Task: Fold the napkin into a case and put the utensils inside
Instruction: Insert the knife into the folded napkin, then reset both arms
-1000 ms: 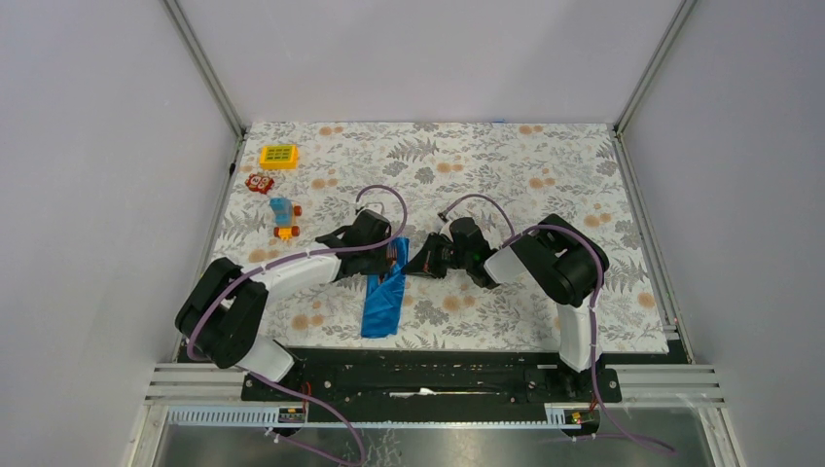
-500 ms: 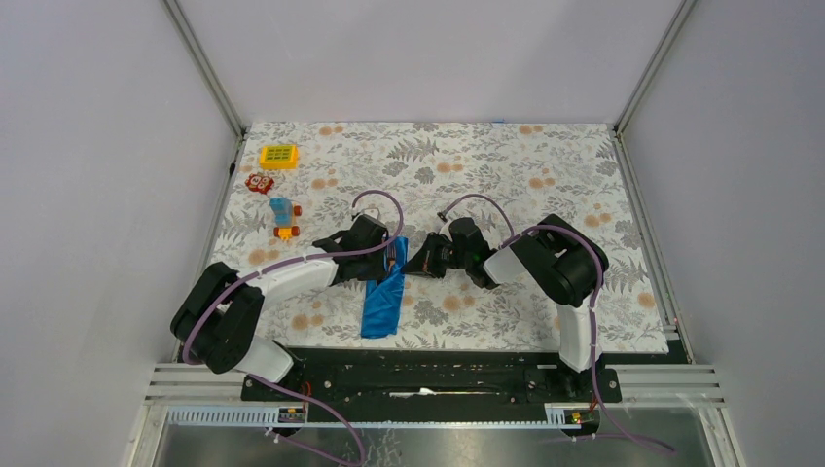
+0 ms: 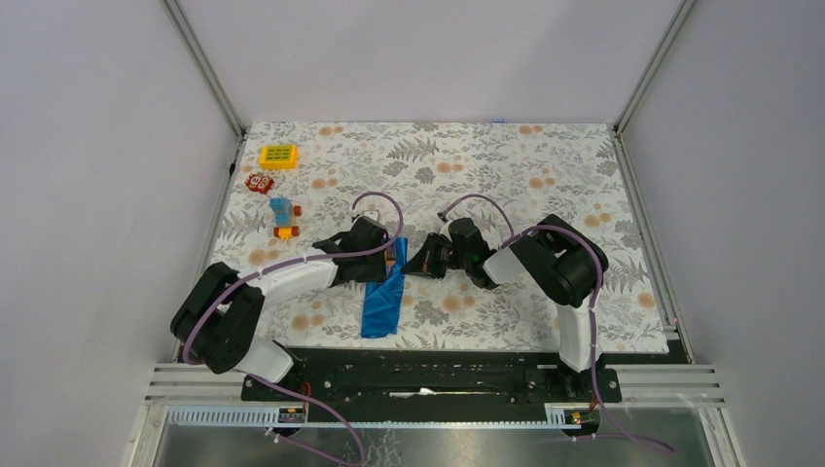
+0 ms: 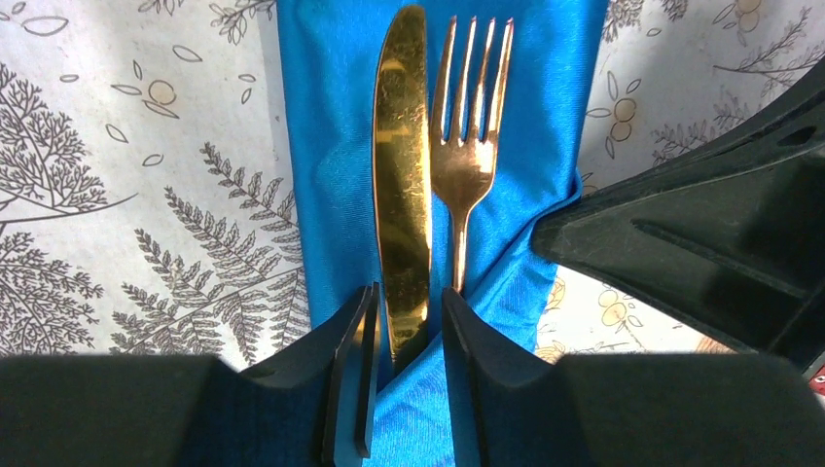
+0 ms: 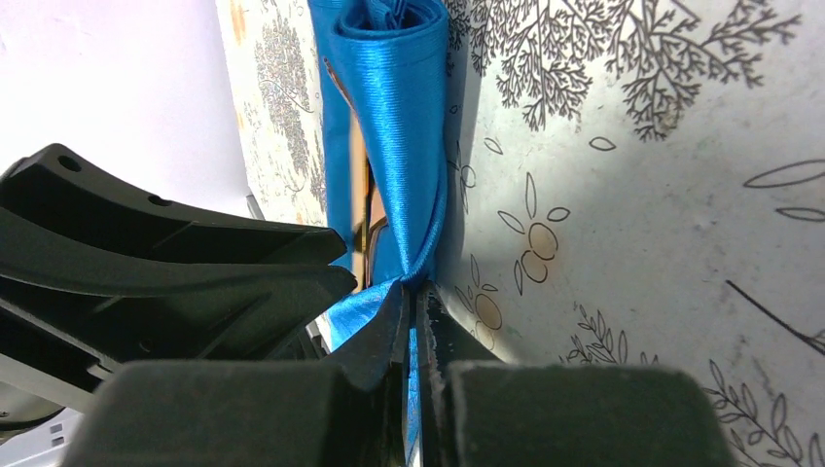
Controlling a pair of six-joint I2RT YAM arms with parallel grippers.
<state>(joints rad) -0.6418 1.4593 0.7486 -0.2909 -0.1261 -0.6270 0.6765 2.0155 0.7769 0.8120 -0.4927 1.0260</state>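
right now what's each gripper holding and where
Left gripper holds nothing, its fingers parted over the knife at its handle end; right gripper pinches the napkin at its side edge.

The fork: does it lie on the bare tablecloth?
No, the fork lies on the blue napkin, beside the knife.

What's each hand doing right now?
Left hand: fingers straddle the shiny gold metal knife; not gripping it.
Right hand: closed on the bright blue cloth napkin.
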